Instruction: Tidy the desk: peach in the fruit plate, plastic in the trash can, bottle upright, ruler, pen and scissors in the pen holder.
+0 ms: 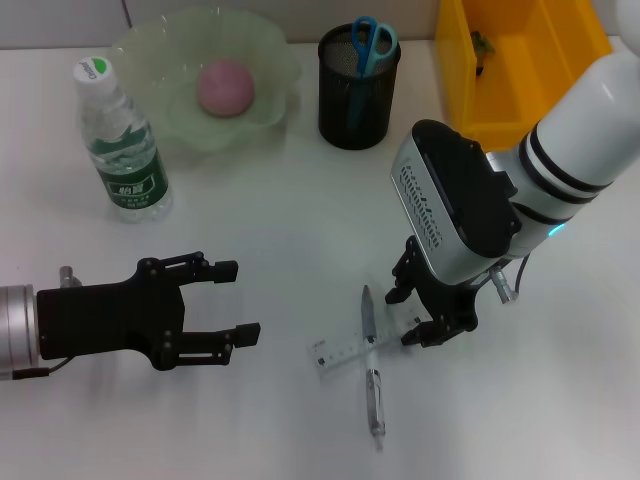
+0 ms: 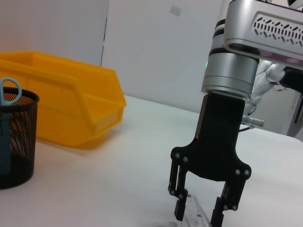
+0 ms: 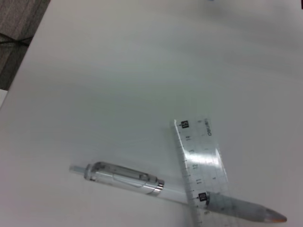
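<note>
Right end effector (image 1: 428, 318) astride clear ruler (image 1: 352, 348)

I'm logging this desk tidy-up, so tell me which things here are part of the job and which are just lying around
Part of the job:
peach in the fruit plate
bottle, upright
scissors in the pen holder
trash can
ruler and pen, crossed on the desk
right gripper, open over the ruler
left gripper, open, off to the side

Just lying about:
nothing visible
</note>
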### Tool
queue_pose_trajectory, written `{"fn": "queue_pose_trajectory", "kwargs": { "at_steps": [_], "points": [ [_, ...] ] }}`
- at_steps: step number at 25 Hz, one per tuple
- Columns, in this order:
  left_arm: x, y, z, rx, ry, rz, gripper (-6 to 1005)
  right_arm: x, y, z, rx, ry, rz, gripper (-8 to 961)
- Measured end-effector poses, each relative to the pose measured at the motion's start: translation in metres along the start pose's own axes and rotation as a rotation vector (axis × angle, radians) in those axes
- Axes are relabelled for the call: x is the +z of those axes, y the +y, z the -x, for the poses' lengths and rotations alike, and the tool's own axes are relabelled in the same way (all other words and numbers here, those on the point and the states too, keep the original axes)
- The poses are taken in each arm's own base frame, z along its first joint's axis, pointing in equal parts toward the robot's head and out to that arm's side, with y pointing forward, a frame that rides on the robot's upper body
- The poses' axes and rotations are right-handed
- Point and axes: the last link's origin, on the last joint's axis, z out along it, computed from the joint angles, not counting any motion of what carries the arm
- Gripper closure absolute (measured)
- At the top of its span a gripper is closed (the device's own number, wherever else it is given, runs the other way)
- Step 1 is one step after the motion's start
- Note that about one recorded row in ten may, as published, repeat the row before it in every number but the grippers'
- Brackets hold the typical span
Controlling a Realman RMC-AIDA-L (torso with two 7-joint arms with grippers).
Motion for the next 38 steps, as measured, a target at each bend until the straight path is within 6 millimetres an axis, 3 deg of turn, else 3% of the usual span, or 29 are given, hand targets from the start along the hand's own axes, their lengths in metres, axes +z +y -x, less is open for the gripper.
{"fn": "queue_pose_trajectory", "kwargs": {
  "at_steps": [3, 9, 25, 33, 38],
  "points": [
    [0.0, 0.0, 0.0, 0.0, 0.0, 0.0, 170, 0.0, 0.0, 0.0, 0.001, 0.001, 0.002, 412],
    [0.0, 0.0, 0.0, -0.001, 0.0, 0.0, 170, 0.002, 0.002, 0.0, 0.0, 0.006, 0.009, 521],
    [-0.002, 0.0, 0.0, -0.003, 0.005, -0.006, 170, 0.001, 0.002, 0.001, 0.016, 0.004, -0.006, 556],
    [-0.003, 0.0, 0.0, -0.002, 0.004, -0.006, 170, -0.035, 0.0, -0.003, 0.084, -0.089, -0.072, 567],
    [-0.004, -0.002, -0.002, 0.006, 0.007, -0.012, 170, -0.064, -0.006, -0.019, 0.185, -0.22, -0.145, 565]
  ]
}}
